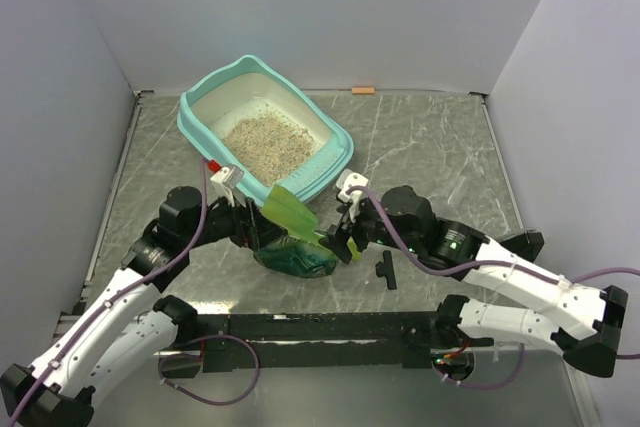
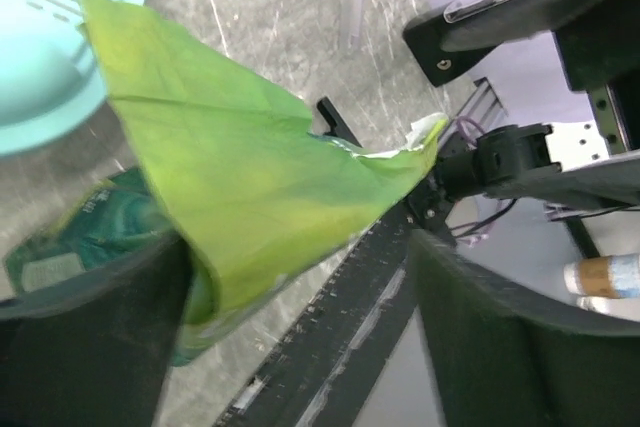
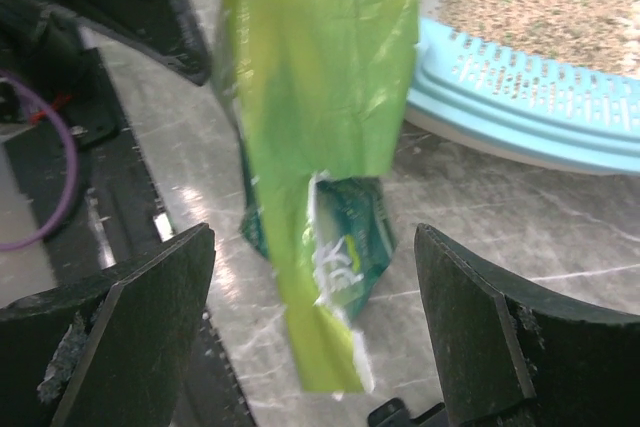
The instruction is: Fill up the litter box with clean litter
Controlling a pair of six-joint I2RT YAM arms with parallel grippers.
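the litter box [image 1: 312, 179] holds a loose patch of clean litter [image 1: 268, 139] on its white floor. just in front of its near wall lies the green pouch [image 1: 296, 250], its torn mouth flaring up toward the rim. the left gripper [image 2: 300, 297] and right gripper [image 3: 315, 287] both stand spread wide, one either side of the pouch, pinching nothing. if more is to go in, best clamp the pouch low on its fuller body, keep the mouth raised until past the rim, then tip slowly

A lab test cell: plain pale walls [image 1: 300, 7] boxing a marble-patterned table [image 1: 430, 137].
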